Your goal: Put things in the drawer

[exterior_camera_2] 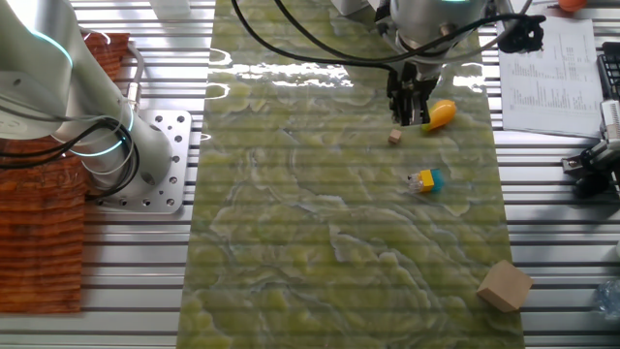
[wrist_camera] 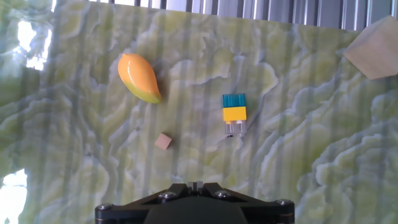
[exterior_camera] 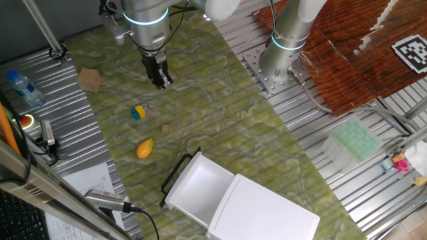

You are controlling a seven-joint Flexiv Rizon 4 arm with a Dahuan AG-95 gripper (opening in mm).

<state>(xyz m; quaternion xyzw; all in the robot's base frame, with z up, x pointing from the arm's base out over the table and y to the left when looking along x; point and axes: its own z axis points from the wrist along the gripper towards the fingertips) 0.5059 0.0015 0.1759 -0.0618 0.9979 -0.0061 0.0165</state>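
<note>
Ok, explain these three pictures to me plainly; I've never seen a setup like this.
It is a robot arm working at a table covered by a green mat. Two pictures come from fixed cameras on different sides of the table; the third comes from a camera on the arm's hand, looking down. The black claw hangs above the mat, holding nothing; its fingers are closed. Loose on the mat lie a yellow toy fruit, a blue-and-yellow block, a tiny tan cube and a bigger wooden block. The white drawer stands pulled open, with nothing visible inside.
</note>
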